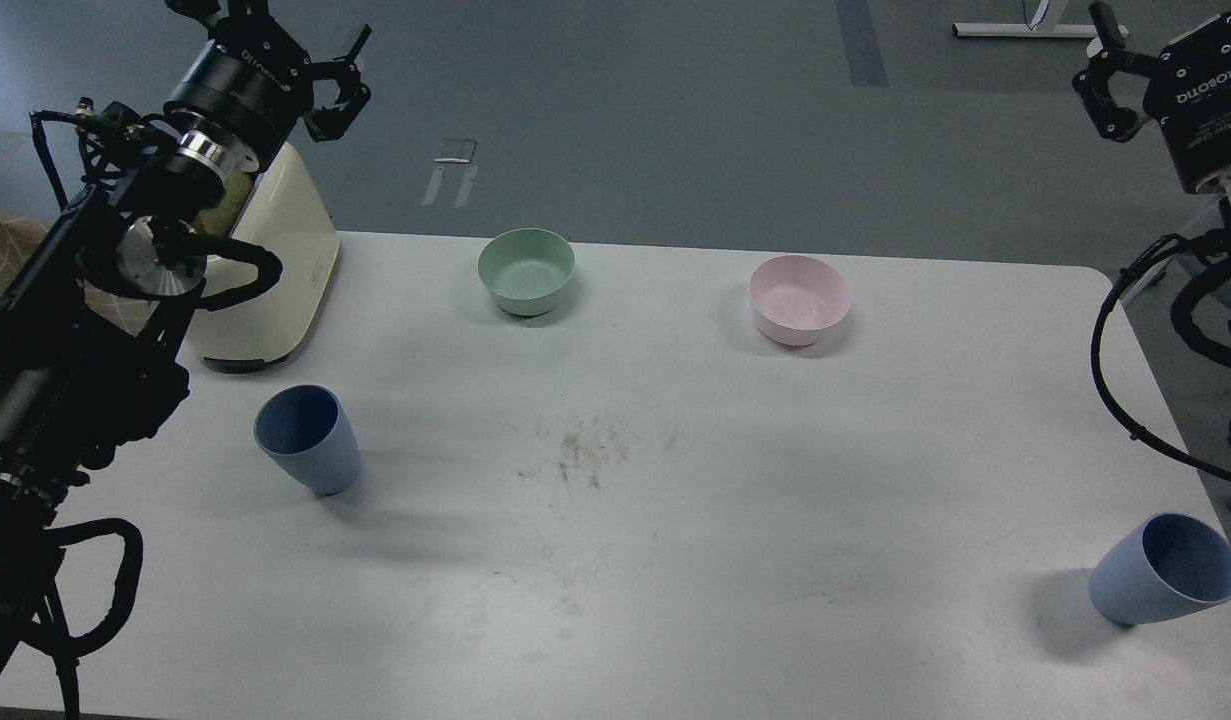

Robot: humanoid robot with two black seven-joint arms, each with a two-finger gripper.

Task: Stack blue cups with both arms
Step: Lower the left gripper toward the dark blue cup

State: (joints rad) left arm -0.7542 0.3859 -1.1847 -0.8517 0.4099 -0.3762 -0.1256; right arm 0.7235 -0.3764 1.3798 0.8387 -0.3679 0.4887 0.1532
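Two blue cups stand well apart on a white table (675, 520), both upright and open-mouthed. The left blue cup (308, 438) sits near the table's left side, just in front of a cream-coloured appliance (275, 270). The right blue cup (1165, 570) stands at the near right corner, close to the table's edge. Neither cup is touched by an arm.

The left gripper (330, 75) hangs raised at the far left, above the appliance, its fingers spread apart and holding nothing. The right gripper (1105, 75) is lifted at the far right, beyond the table's edge; only part of it shows, and its fingers are parted.

Along the far side of the table, a mint-green bowl (526, 271) and a pink bowl (799, 299) sit apart. Dark scuff marks (585, 455) smudge the table's centre.
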